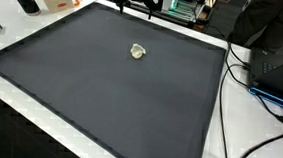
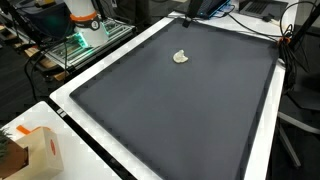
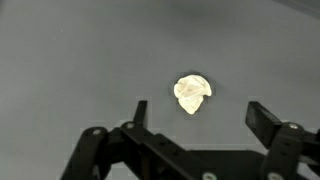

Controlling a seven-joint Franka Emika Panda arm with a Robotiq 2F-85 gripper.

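A small crumpled pale-yellow wad (image 3: 192,93) lies on a dark grey mat (image 3: 70,60). In the wrist view my gripper (image 3: 200,108) hangs above it, open, the two black fingers (image 3: 141,110) standing wide to either side of the wad with nothing between them. The wad sits just beyond the line between the fingertips. In both exterior views the wad (image 1: 137,52) (image 2: 181,57) rests alone in the far part of the mat (image 1: 100,96) (image 2: 190,120). A dark part of the arm (image 2: 192,10) shows only at the top edge.
The mat lies on a white table (image 1: 228,135). Black cables (image 1: 244,71) and a dark device (image 1: 278,68) are at one side. A cardboard box (image 2: 40,150) stands at a near corner. Lab gear (image 2: 85,25) stands beyond the table.
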